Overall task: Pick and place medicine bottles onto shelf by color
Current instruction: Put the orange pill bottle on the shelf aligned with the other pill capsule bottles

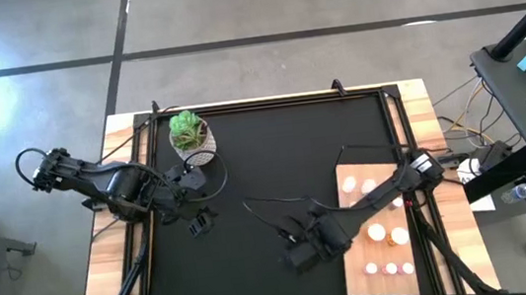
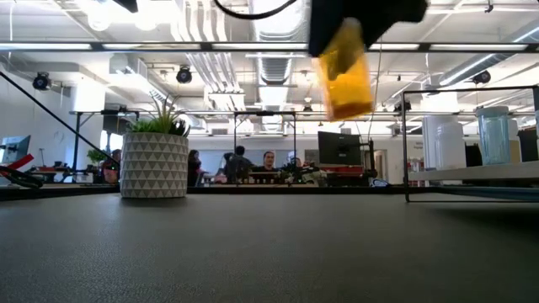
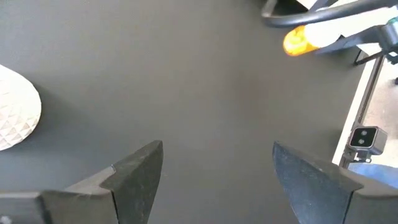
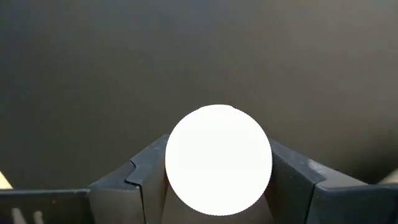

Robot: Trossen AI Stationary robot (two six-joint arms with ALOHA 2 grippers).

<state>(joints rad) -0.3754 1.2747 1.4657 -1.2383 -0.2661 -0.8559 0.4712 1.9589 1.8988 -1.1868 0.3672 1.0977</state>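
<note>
Gripping an amber bottle [image 2: 347, 74] by its white cap [image 4: 218, 159] above the mat [image 1: 246, 169], my right pincer [image 1: 300, 252] should carry it level toward the shelf [image 1: 358, 286] at three o'clock, lowering it upright beside matching bottles.

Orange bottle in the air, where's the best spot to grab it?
Probably near the top, from straight above, as the right gripper does: its fingers pinch opposite round sides by the white cap, and the orange bottle hangs below.
</note>
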